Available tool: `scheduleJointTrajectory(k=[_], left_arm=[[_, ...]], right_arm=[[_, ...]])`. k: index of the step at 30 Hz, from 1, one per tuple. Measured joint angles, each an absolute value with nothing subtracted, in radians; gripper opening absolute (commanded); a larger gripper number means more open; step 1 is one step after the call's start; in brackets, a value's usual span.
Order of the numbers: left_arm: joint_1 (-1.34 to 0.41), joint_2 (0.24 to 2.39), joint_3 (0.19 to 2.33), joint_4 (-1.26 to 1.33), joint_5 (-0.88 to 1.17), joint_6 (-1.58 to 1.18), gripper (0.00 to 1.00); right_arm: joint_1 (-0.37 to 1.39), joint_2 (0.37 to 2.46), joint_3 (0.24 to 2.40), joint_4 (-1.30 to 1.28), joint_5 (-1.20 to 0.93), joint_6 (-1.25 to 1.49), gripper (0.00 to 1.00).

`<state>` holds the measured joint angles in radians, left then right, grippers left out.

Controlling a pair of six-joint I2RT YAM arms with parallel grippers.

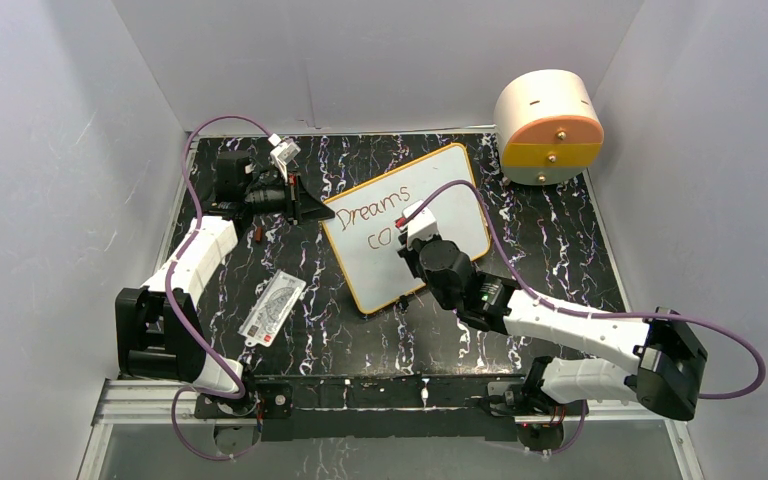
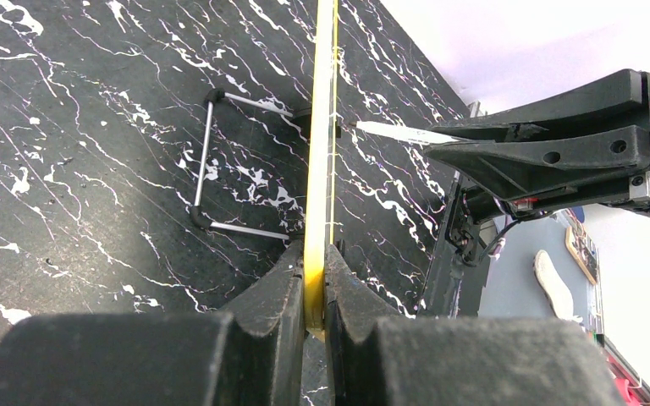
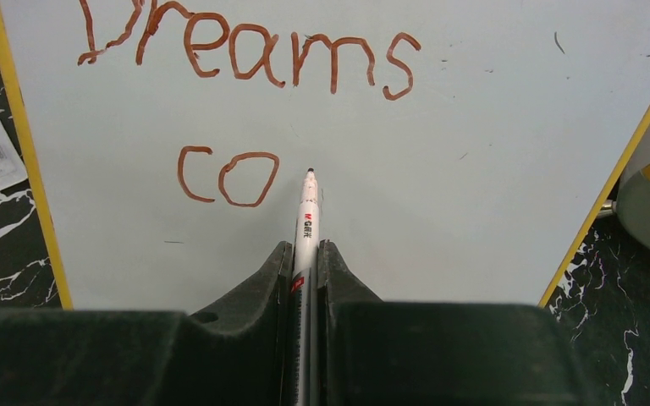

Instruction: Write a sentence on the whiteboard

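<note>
The whiteboard (image 1: 445, 195) stands tilted at the table's middle, framed in orange-yellow. The sentence on it reads "Dreams" (image 3: 254, 51), with "co" (image 3: 224, 178) below, in reddish-brown. My left gripper (image 1: 318, 212) is shut on the board's left frame edge (image 2: 322, 127), its jaws (image 2: 315, 254) pinching the yellow strip. My right gripper (image 3: 305, 247) is shut on a white marker (image 3: 307, 211). The marker's dark tip sits just right of the "o", at the board's surface. From the top, the right gripper (image 1: 412, 228) covers the board's lower middle.
A white printed card (image 1: 273, 308) lies on the black marbled table left of the board. A round cream and orange container (image 1: 548, 125) stands at the back right. The board's wire foot (image 2: 212, 161) rests behind it. Grey walls enclose the table.
</note>
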<state>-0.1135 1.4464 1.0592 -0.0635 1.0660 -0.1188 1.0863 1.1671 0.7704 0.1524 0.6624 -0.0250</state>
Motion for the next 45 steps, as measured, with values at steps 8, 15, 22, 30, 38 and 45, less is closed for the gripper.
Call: scheduleJointTrajectory(k=[8, 15, 22, 30, 38, 45], left_arm=[[-0.113, 1.446, 1.060, -0.066, 1.066, -0.116, 0.00], [-0.113, 1.448, 1.061, -0.068, 1.066, -0.115, 0.00], [-0.113, 1.448, 1.061, -0.068, 1.066, -0.115, 0.00], [-0.113, 1.448, 1.061, -0.068, 1.065, -0.115, 0.00], [-0.113, 1.449, 1.061, -0.068, 1.063, -0.115, 0.00], [-0.113, 1.449, 1.061, -0.068, 1.063, -0.115, 0.00]], right_arm=[[1.085, 1.182, 0.770, 0.163, 0.649, -0.025, 0.00], [1.084, 1.203, 0.770, 0.195, 0.639, -0.031, 0.00], [1.081, 1.219, 0.770, 0.216, 0.632, -0.035, 0.00], [1.076, 1.226, 0.770, 0.221, 0.631, -0.037, 0.00], [1.074, 1.226, 0.770, 0.215, 0.627, -0.025, 0.00], [1.074, 1.216, 0.768, 0.176, 0.624, 0.013, 0.00]])
